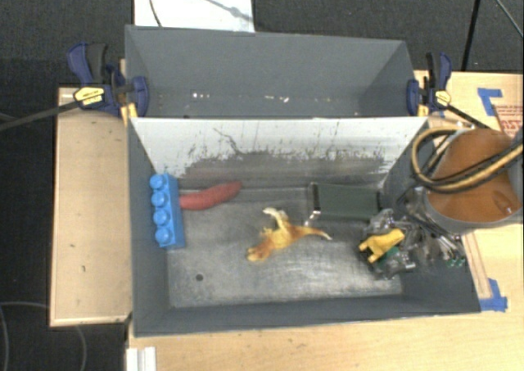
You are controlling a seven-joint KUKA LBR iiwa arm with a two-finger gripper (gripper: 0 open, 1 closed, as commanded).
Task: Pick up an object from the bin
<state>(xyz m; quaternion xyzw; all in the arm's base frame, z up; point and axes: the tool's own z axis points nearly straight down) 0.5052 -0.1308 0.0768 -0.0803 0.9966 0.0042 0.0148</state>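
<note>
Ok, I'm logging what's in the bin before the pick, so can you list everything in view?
Toy brick: one, blue, studded, along the bin's left wall.
Sausage shape: one, red, just right of the brick's far end.
Toy animal: one, yellow, mid-floor.
Flat block: one, dark green, back right of the floor.
Small piece: one, yellow, at the pincer; loose thing or robot part, cannot tell.
Bins: two, grey, one behind the other.
Pincer: one, low at the bin's right end.
Wrist cover: one, orange, above the pincer, with cables.
</note>
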